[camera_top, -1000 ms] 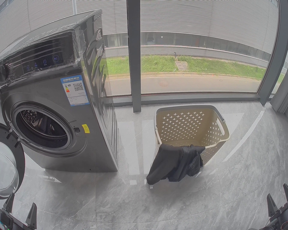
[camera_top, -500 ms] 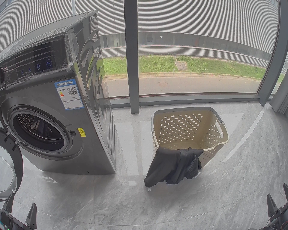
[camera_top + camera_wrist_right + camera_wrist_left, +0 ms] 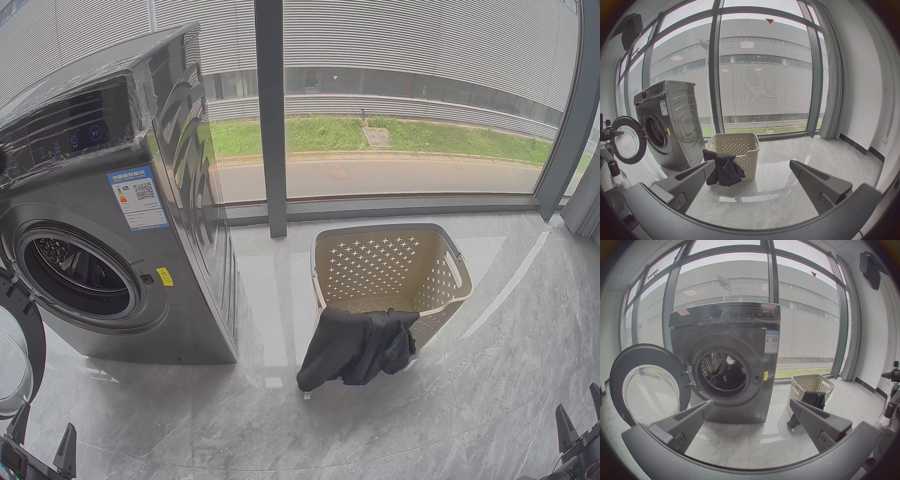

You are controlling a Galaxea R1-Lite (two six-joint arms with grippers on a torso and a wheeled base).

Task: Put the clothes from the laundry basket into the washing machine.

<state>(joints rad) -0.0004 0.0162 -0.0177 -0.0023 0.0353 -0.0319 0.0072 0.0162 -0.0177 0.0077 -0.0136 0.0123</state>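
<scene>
Left gripper (image 3: 750, 404) and right gripper (image 3: 750, 164) low in the foreground, fingers (image 3: 690, 418) of both spread wide and empty, grey floor (image 3: 250, 425), dark garment (image 3: 356, 347) draped over near rim of beige laundry basket (image 3: 375, 265), washing machine (image 3: 125, 250) left of it, round door (image 3: 15, 350) swung open, window (image 3: 406, 94) behind.

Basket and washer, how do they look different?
The washer is grey and tall; the basket is beige and low. The washer has solid walls and a round front opening; the basket has star holes and an open top. A black cloth hangs over the basket's rim, none on the washer. Both stand on the floor by the window.
</scene>
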